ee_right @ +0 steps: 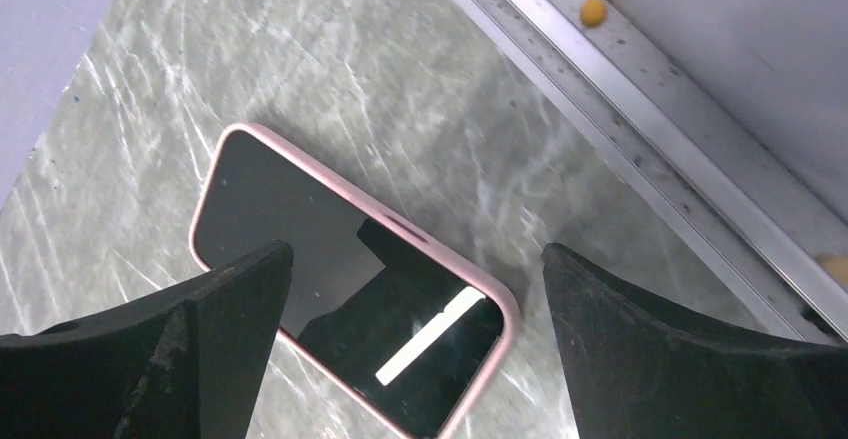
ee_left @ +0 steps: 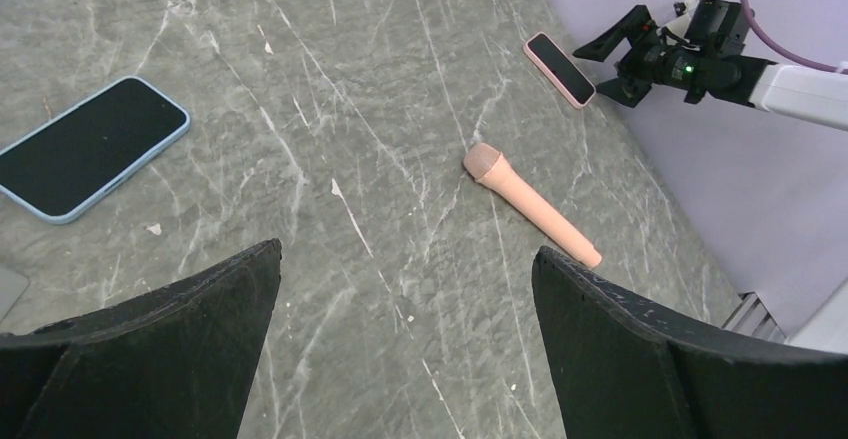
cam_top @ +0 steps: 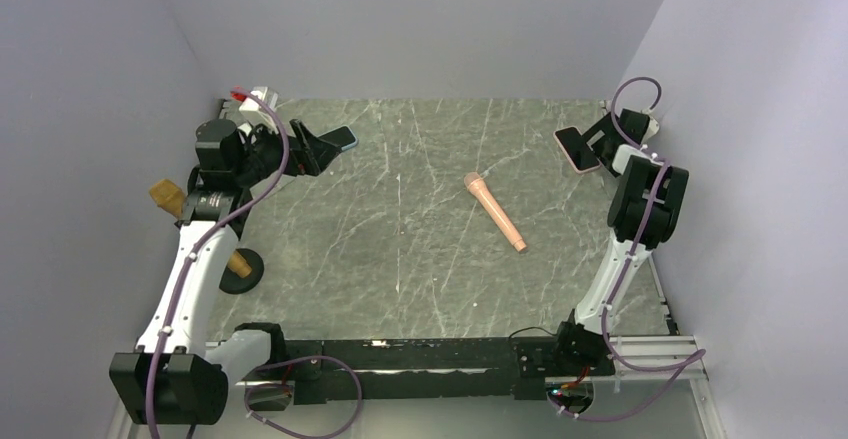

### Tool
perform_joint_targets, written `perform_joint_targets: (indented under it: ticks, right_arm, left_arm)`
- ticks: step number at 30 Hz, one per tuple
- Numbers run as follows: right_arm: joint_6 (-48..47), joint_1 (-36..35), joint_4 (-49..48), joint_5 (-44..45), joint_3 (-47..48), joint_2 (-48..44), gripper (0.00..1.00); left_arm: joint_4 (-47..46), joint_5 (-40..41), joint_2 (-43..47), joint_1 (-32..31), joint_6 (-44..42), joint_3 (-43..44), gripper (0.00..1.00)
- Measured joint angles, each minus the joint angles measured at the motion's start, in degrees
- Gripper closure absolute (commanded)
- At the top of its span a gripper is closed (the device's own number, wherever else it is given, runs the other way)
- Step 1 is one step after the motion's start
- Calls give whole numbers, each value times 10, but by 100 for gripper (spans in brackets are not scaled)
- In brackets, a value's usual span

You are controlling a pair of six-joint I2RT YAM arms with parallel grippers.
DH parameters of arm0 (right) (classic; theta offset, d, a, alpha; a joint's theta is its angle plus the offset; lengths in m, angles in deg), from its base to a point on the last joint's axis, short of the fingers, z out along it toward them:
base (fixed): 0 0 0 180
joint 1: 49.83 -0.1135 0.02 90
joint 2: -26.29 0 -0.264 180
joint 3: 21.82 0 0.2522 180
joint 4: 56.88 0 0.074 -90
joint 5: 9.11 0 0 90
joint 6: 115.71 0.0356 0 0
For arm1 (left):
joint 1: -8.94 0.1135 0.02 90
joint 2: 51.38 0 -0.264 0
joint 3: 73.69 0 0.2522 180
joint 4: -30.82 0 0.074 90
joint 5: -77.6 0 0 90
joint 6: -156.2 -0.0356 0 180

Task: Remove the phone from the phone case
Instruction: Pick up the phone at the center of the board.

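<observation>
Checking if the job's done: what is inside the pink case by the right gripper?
A phone with a dark screen fills the pink case, flat on the table. The phone's back and the case's inside are covered, so unseen. The right gripper is open above it.

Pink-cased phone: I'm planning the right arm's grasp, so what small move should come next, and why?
Probably lower the right gripper toward the pink-cased phone: its fingers stand open, the phone lies flat, screen up, on the table between them, and nothing is gripped yet.
</observation>
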Motion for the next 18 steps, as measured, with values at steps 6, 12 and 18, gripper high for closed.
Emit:
perform_joint_targets:
  ticks: [6,12,18]
  right_arm:
    - [6,1,-4,-47,52,39,0]
    - [-8,-8,4,-79,52,39,0]
    - [-63,-47,77,-44,70,31,0]
  left_arm:
    - [-13,-12,-12,4,7,-8,1]
    - [-25,-14,-17,4,16,-20,1]
    - [-41,-18,-25,4,24,-27,3]
